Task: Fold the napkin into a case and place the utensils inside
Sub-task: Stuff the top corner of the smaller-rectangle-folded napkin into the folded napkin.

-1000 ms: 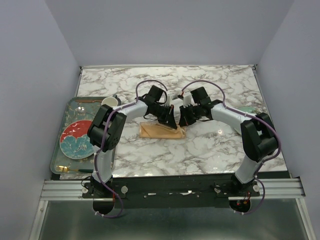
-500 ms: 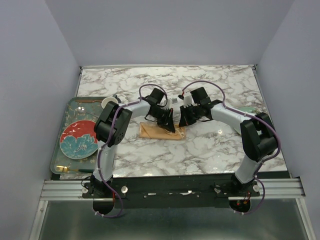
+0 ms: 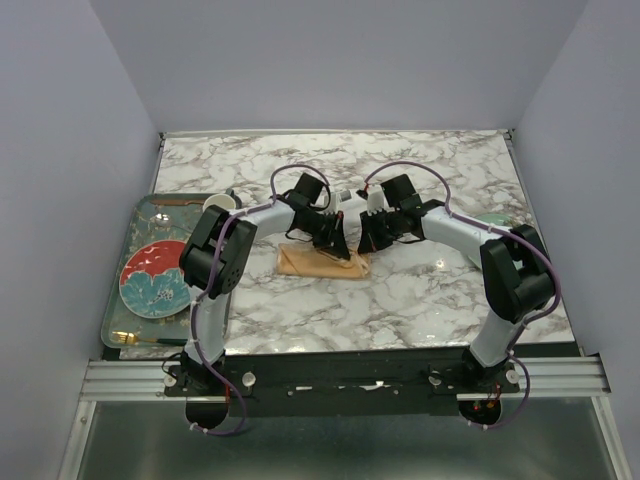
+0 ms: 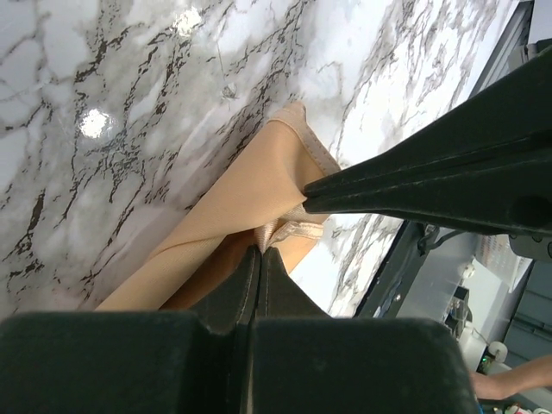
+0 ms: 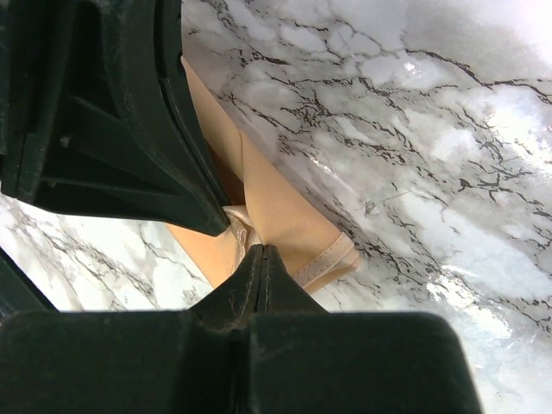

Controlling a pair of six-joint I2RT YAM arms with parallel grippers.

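The peach-orange napkin (image 3: 312,263) lies folded into a narrow strip on the marble table, under both grippers. My left gripper (image 3: 343,246) is shut on a fold of the napkin (image 4: 233,203) near its right end. My right gripper (image 3: 362,246) is shut on the same bunched hem of the napkin (image 5: 289,211), tip to tip with the left one. A gold fork (image 3: 150,342) lies at the near edge of the tray at the left.
A teal-green patterned tray (image 3: 117,290) at the left table edge holds a red-and-teal plate (image 3: 152,279) and a white cup (image 3: 220,204). A pale green object (image 3: 492,220) sits behind the right arm. The marble table (image 3: 420,300) ends at a metal rail in front.
The left arm's elbow swung slightly right, then back left. Both grippers stay pinched at the napkin's right end, which has hardly moved.
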